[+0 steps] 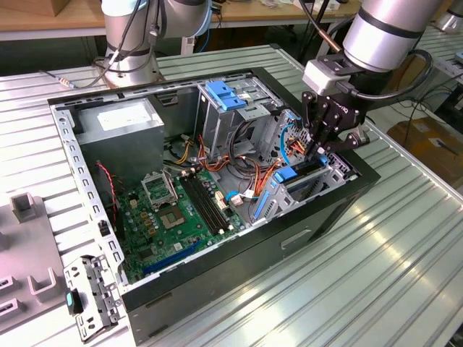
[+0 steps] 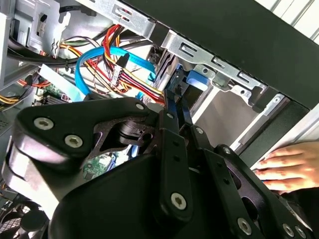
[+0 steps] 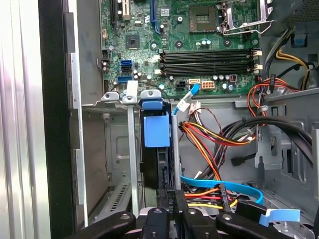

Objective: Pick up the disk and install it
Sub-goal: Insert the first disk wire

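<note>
On a ribbed metal workbench (image 1: 405, 238) the computer case (image 1: 217, 282) lay open on its side. The disk (image 3: 156, 144) stood edge-on, partway inside the drive bay (image 3: 119, 149), its blue carrier lining it up with the slot. The gripper (image 1: 319, 147) pinched its near edge, steadying it for insertion.

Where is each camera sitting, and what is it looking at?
Exterior view: off the arm, above one corner of the table, looking down into the open computer case; the arm and gripper show.
Second wrist view: on the arm, looking past the gripper toward the case's drive bay; a person's hand rests outside.
First wrist view: on the arm, looking into the case at the disk standing in its bay and the motherboard.
Both wrist views share the gripper and blue cable.
</note>
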`<action>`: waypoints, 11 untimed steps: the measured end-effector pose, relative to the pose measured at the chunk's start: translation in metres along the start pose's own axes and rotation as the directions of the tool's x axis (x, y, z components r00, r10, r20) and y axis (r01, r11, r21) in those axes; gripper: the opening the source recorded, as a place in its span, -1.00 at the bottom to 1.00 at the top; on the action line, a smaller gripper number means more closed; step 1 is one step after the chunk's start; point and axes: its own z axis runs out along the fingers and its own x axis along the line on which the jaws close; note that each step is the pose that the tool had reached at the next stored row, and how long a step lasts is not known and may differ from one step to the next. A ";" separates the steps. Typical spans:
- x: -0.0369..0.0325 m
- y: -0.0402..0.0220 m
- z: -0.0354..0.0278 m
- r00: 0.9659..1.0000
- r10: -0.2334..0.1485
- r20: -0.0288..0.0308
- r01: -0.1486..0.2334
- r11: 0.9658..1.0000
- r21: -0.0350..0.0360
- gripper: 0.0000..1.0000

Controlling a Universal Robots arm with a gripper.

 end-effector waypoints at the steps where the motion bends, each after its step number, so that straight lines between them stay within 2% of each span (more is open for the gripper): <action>1: 0.0000 0.0000 0.0005 1.000 0.000 0.000 0.000 1.000 0.000 -0.66; 11: -0.0001 -0.0004 0.0028 1.000 0.002 0.000 -0.002 1.000 0.000 -0.66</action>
